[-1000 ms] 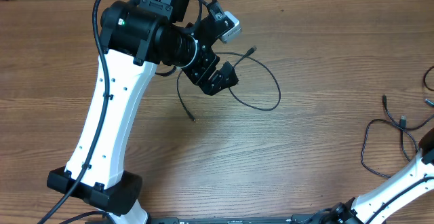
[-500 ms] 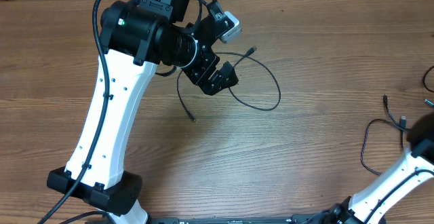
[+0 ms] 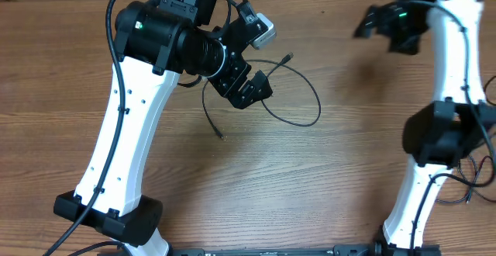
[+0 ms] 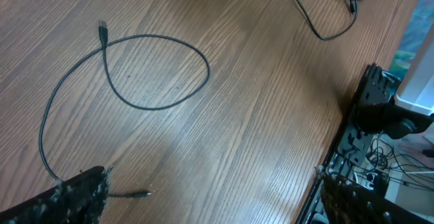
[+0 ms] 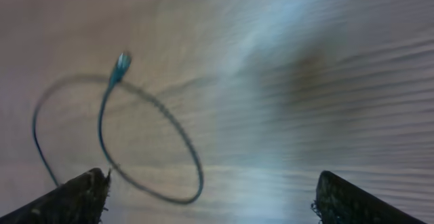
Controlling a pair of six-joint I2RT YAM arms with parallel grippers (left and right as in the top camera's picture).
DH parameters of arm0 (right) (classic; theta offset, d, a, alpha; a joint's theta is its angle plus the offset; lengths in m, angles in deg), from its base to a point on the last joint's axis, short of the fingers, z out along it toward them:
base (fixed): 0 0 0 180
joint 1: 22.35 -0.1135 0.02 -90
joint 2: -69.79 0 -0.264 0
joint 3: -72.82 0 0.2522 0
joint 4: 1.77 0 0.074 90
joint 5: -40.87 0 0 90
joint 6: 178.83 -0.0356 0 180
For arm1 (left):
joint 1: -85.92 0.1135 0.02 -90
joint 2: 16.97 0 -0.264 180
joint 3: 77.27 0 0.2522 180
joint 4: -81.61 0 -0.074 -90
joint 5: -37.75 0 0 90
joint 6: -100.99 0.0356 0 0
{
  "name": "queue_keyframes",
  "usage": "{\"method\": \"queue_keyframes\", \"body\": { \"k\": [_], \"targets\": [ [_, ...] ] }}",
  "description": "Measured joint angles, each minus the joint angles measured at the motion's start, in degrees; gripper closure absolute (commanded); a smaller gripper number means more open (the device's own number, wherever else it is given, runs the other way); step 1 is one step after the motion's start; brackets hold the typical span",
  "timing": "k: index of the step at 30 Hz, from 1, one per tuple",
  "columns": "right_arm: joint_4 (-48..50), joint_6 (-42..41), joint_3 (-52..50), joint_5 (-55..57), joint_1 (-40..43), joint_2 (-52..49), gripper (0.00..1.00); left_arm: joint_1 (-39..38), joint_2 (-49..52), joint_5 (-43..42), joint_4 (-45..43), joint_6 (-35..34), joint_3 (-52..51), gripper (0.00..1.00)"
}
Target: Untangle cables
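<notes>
One thin black cable (image 3: 318, 105) lies in a loop on the wooden table, with a plug (image 3: 288, 56) at its far end and another (image 3: 221, 136) at its near end. My left gripper (image 3: 254, 81) hovers at the loop's left side, open and empty. In the left wrist view the loop (image 4: 207, 71) lies ahead of the open jaws (image 4: 210, 203). My right gripper (image 3: 370, 25) is raised at the back right, open and empty. Its blurred wrist view shows the same loop (image 5: 196, 163) beyond its jaws (image 5: 210, 197). More cables (image 3: 474, 180) lie tangled at the right edge, partly hidden by the right arm.
The left arm's white link (image 3: 128, 132) crosses the left half of the table. The right arm's white link (image 3: 453, 62) stands along the right side. The left wrist view shows the tangle (image 4: 332, 27) far off and the table's edge (image 4: 339, 136) with equipment below.
The right arm has swung up from the front right corner to the back right, and now covers part of the tangle. The left arm and the looped cable have not moved.
</notes>
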Motion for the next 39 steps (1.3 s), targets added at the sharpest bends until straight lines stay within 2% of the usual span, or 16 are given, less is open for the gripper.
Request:
{"method": "queue_keyframes", "body": {
  "k": [5, 14, 20, 24, 34, 39],
  "targets": [
    [1.36, 3.52, -10.6, -0.2, -6.6, -0.11, 0.04, 0.0, 0.0, 0.02, -0.02, 0.0, 0.0, 0.01],
    [3.85, 10.05, -23.71, -8.46, -7.45, -0.13, 0.0, 0.0, 0.0, 0.02, -0.04, 0.0, 0.0, 0.0],
    [9.9, 12.37, -31.43, -13.16, -7.45, -0.15, 0.0, 0.0, 0.0, 0.0, -0.04, 0.0, 0.0, 0.0],
    [11.96, 12.7, -34.45, -14.67, -7.43, -0.07, 0.0, 0.0, 0.0, 0.02, -0.04, 0.0, 0.0, 0.0],
    [21.81, 12.55, -39.95, -28.59, -7.65, 0.68, 0.0, 0.0, 0.0, 0.02, -0.02, 0.0, 0.0, 0.0],
    [24.68, 12.35, -40.74, -31.19, -9.73, 0.68, 0.0, 0.0, 0.0, 0.02, -0.02, 0.0, 0.0, 0.0]
  ]
}}
